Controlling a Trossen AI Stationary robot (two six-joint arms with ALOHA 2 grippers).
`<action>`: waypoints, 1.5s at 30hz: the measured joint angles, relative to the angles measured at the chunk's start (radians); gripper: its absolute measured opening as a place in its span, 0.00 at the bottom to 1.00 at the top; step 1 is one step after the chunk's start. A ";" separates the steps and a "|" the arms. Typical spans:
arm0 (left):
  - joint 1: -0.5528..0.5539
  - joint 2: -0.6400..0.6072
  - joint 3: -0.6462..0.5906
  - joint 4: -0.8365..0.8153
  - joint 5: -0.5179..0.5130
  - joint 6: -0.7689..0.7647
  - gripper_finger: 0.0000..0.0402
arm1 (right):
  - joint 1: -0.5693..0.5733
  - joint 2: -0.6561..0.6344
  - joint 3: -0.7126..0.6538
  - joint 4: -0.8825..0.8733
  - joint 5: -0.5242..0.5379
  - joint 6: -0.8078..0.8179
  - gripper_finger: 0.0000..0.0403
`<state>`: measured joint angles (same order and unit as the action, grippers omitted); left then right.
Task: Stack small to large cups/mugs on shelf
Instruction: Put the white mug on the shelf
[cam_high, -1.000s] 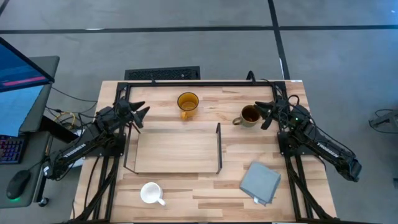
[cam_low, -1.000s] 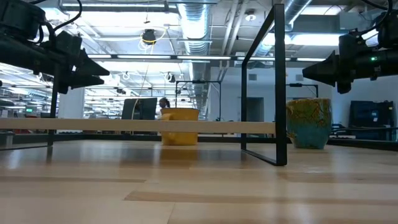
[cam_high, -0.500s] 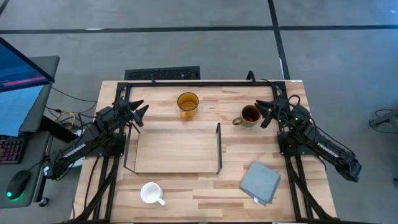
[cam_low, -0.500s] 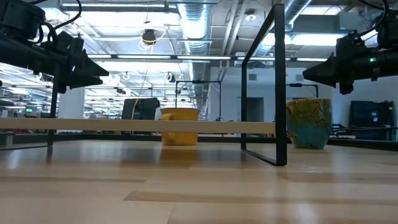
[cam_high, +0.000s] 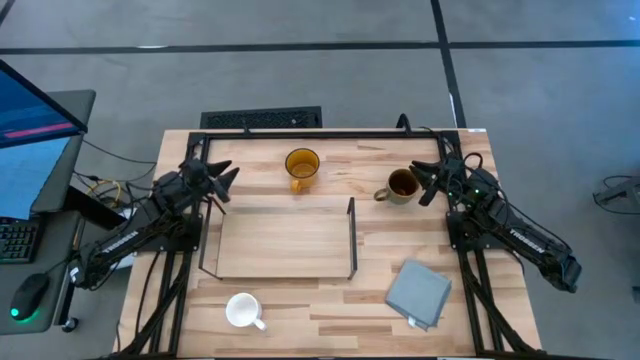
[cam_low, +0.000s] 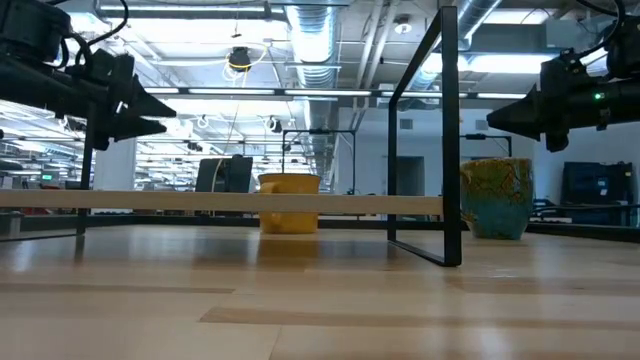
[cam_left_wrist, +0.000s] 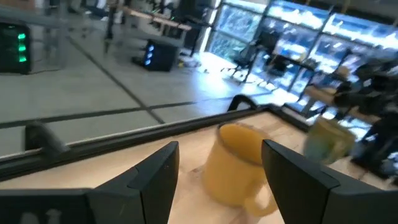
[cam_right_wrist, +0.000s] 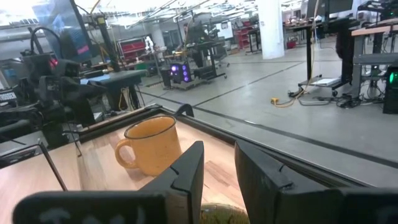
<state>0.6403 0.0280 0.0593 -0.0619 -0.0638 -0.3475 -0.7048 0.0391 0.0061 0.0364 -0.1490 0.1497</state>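
Presently, no mug is held, and nothing is set on the shelf yet.

Shelf (cam_high: 285, 243): placed mid-bench, board bare; the black wire upright at its right end is seen clearly in the low view, so loading is judged to be from above or from the long sides.

White mug (cam_high: 243, 310): stood on the bench (cam_high: 330, 300) on the near side of the shelf, well apart from both arms; as the smallest, it is judged to be due first.

Amber mug (cam_high: 301, 166): stood beyond the shelf, handle toward it; framed between the fingers in the left wrist view.

Olive mug (cam_high: 400, 185): stood right of the shelf's far corner, handle to the left.

Left claw (cam_high: 222, 182): held above the bench near the shelf's far left corner, fingers parted, empty, aimed at the amber mug.

Right claw (cam_high: 428, 184): hung just beside the olive mug, fingers spread, nothing gripped.

Grey cloth (cam_high: 418, 292): laid near the right front, not part of the task.
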 joint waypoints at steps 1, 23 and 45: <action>0.000 0.000 0.000 0.014 0.020 -0.006 0.55 | 0.000 0.000 0.000 0.000 0.000 0.000 0.28; 0.000 0.116 0.232 0.121 0.308 0.067 0.55 | 0.000 0.000 0.000 0.000 0.000 0.000 0.28; -0.335 0.725 1.076 -0.750 0.470 0.327 0.55 | 0.000 0.000 0.000 -0.020 0.092 -0.003 0.28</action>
<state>0.3058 0.7531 1.1355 -0.8123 0.4064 -0.0210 -0.7048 0.0391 0.0061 0.0169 -0.0565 0.1463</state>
